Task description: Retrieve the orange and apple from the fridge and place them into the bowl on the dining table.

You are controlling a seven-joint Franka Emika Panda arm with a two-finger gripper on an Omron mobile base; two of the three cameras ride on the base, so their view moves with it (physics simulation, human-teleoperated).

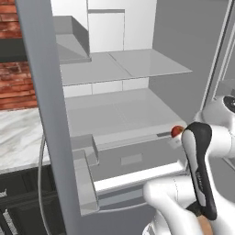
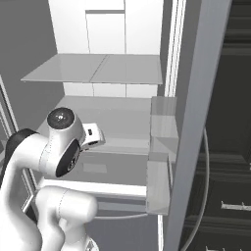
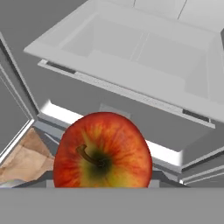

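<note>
Though partly hidden, apple (image 3: 103, 150) in claw (image 3: 103, 186)

A: What sits left of the open door in the left base view?

B: A red brick wall (image 1: 16, 78), with a dark band across it near the top. Below it lies a countertop (image 1: 20, 137) of white marble with grey veins.

A: And under that top?

B: Black cabinets (image 1: 25, 202). In the right base view, dark cabinets (image 2: 228, 162) stand at the right edge too.

A: Anything on the floor?

B: A patch of brown wooden floor (image 3: 24, 159) shows in the hand view.
</note>
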